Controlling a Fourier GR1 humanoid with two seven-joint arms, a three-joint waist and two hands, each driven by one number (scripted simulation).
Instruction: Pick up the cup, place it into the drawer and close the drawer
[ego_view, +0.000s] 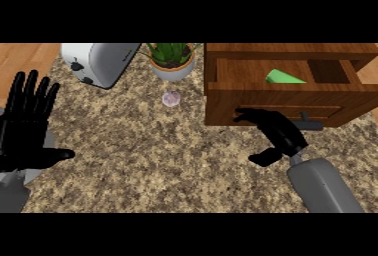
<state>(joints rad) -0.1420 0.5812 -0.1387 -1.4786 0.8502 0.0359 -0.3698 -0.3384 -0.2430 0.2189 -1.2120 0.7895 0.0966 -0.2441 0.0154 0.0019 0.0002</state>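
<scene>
A green cup (283, 77) lies on its side inside the open wooden drawer (336, 106) at the upper right. My right hand (283, 134) is just in front of the drawer, its fingers stretched out and touching the left part of the front panel, thumb hanging back toward me. It holds nothing. A grey handle (311, 123) shows on the drawer front just right of that hand. My left hand (26, 125) rests open at the left edge, fingers up, far from the drawer.
A white toaster (100, 62) stands at the back left, beside a potted plant (173, 61). A small pale pink round object (171, 98) lies on the speckled counter (162, 160) left of the drawer.
</scene>
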